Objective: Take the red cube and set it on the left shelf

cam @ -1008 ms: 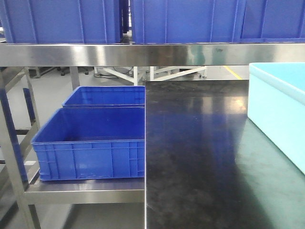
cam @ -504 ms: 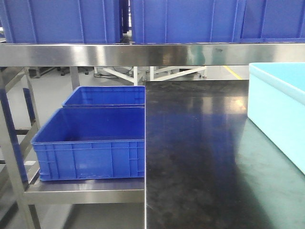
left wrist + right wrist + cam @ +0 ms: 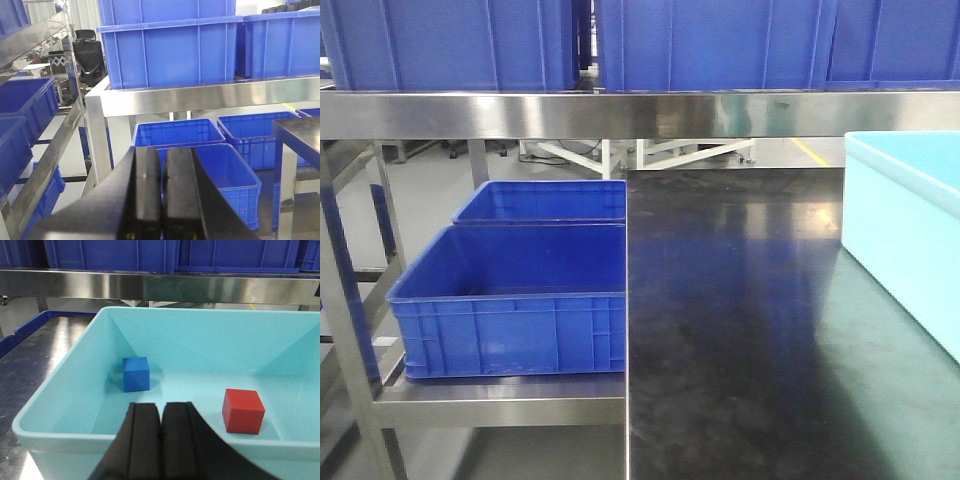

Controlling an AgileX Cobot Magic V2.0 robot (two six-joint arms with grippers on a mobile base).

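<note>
Red cube (image 3: 243,410) lies on the pale tub's (image 3: 70,375) floor, right of the blue cube (image 3: 136,373); right gripper (image 3: 160,440), over the tub's near rim, and left gripper (image 3: 161,200) both have fingers pressed together, so I risk shoving the cube, or possibly clipping that rim, if I descend unopened.

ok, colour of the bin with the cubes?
Pale turquoise bin, best in right wrist view.

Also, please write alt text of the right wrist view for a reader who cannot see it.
A red cube and a blue cube lie apart on the floor of a pale turquoise bin. The right gripper, jaws closed, is at the bin's near rim.
</note>
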